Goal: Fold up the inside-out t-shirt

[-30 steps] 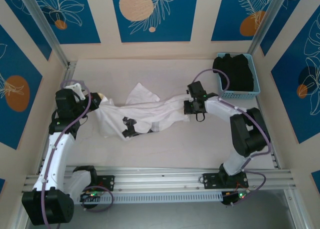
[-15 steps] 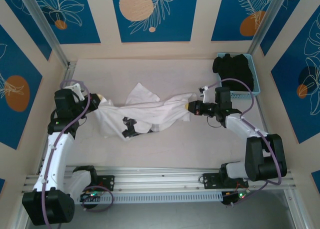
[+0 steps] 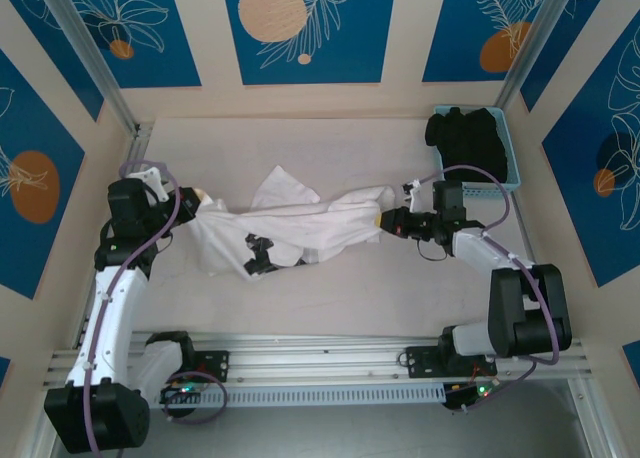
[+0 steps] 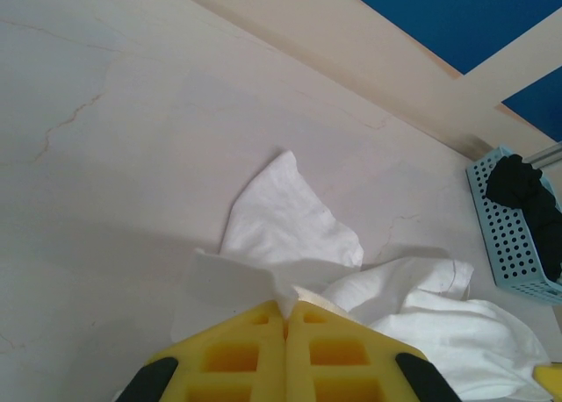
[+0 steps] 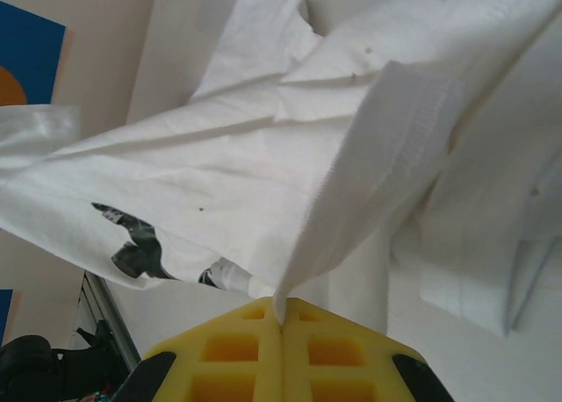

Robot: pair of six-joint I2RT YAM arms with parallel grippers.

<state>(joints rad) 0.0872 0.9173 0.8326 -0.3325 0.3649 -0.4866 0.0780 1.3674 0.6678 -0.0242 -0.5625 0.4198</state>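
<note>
The inside-out t-shirt [image 3: 300,226] is stretching crumpled across mid-table [image 3: 350,288], long axis running left-right between the left gripper [image 3: 200,203] and right gripper [image 3: 381,219], each pinching its own end of cloth, fingers together.

Blue wall panels [image 3: 308,28] with orange discs ringed the pale worktop [image 3: 330,293]; an aluminium rail [image 3: 320,350] crossed the frame's bottom.

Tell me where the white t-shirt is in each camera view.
Top external: t-shirt stretched across the frame's middle.
Left wrist: t-shirt lower centre and right.
Right wrist: t-shirt across the frame, pinched at bottom centre.
Shared landmark: blue basket, top external and left wrist.
</note>
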